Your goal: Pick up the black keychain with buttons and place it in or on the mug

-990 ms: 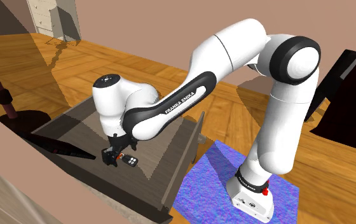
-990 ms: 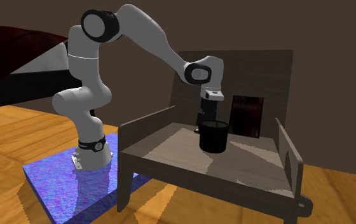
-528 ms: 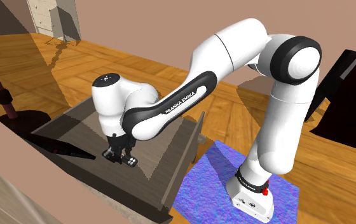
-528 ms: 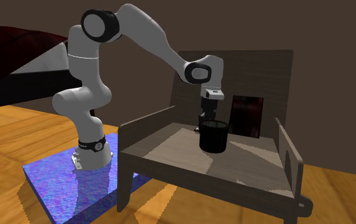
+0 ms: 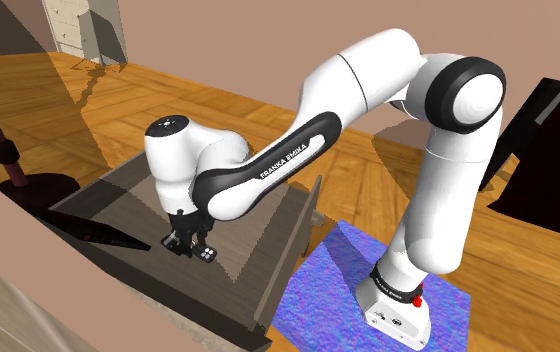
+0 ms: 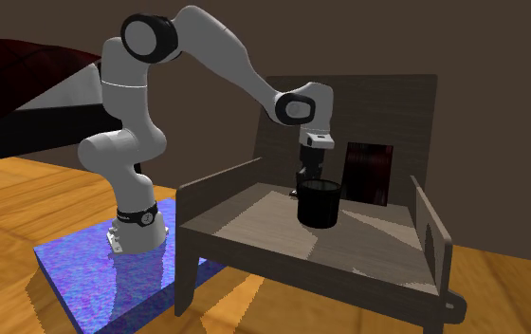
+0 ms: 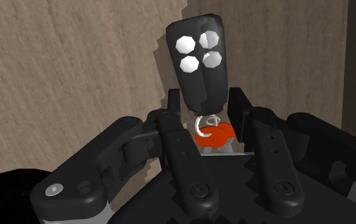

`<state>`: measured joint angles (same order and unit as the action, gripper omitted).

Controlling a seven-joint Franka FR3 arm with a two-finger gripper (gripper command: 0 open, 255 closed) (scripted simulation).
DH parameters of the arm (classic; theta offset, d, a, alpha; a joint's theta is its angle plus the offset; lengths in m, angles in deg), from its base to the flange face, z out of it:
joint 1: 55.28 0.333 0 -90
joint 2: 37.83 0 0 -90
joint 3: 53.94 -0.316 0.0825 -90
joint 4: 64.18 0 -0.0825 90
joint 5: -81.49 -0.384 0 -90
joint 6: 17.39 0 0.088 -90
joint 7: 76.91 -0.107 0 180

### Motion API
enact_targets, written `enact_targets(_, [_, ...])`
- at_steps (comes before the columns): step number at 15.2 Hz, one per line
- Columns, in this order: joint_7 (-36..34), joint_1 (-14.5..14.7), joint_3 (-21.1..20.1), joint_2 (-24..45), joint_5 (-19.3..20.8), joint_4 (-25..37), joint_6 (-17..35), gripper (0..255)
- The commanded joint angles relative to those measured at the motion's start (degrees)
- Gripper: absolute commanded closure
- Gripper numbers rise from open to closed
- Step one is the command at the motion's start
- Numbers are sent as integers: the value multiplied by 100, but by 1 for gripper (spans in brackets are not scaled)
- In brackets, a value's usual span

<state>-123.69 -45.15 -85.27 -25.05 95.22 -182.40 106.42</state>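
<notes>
keychain point(image 7: 196, 60) | black fob | four white buttons | ring point(image 7: 206, 121), orange-red tag point(image 7: 215, 135)

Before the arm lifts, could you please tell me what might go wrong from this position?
1. The claw seems to clasp the keychain only at its narrow ring end. The buttoned body juts out past the fingertips, so it could pivot or slip during the lift.
2. The black mug stands close to the claw, so a low sideways move might knock it over.
</notes>
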Motion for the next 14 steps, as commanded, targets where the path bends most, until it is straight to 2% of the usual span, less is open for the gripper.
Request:
enact_targets(1, [25,-21,6,-28,-32,-1,-81,255])
enact_targets(14, [350,-103,-83,-558,-433,446,-947,255])
